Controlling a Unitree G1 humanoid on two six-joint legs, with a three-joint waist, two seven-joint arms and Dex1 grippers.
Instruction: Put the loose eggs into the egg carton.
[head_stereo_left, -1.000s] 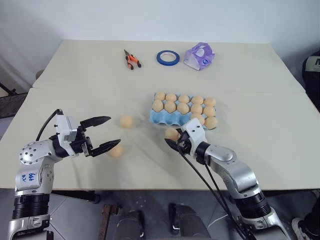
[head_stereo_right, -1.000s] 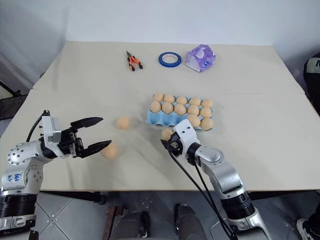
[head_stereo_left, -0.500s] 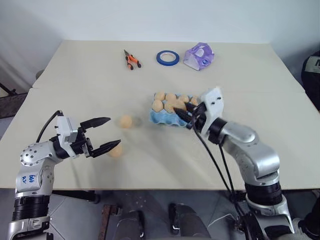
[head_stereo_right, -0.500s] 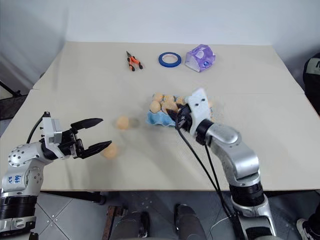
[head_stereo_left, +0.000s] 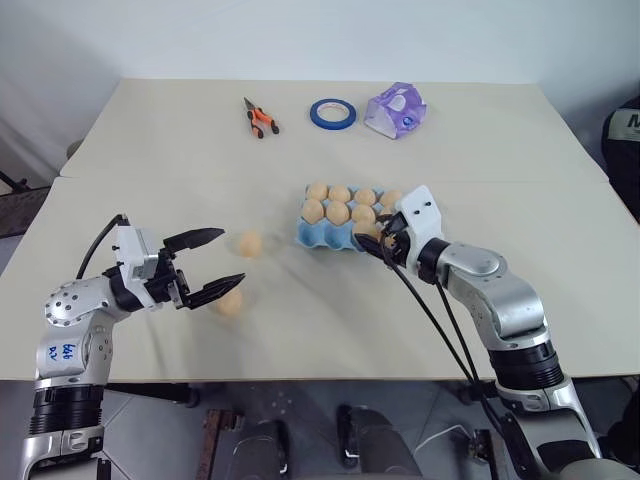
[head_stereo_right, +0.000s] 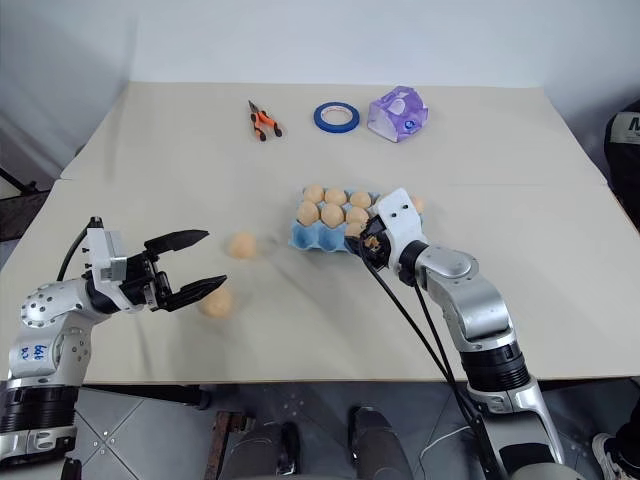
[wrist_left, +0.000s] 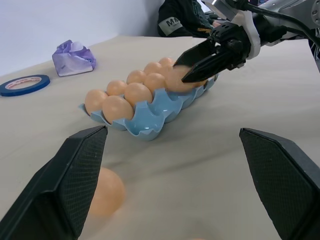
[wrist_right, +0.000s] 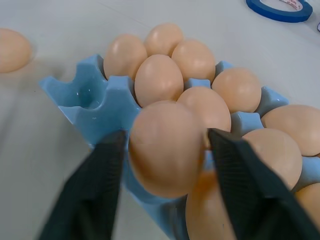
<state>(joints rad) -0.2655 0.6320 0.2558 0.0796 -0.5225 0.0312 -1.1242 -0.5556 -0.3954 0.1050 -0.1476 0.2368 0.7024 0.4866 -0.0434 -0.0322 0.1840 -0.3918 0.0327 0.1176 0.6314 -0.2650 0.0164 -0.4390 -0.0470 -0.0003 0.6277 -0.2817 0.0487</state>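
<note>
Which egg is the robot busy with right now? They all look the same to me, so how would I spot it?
Find the light blue egg carton in the middle of the table. At its near edge sits the right gripper, the one with two black fingers. The egg you want sits between those fingers, just above the tray's near row, while the others sit down in cups or lie loose on the table.

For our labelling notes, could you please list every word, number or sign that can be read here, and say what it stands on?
"MA", white letters, cut off: on the black object beyond the table.
Red print on the blue tape roll: too blurred to read.
Dark mark on the purple-and-white packet: too small to read.
Egg carton: no text seen.
</note>
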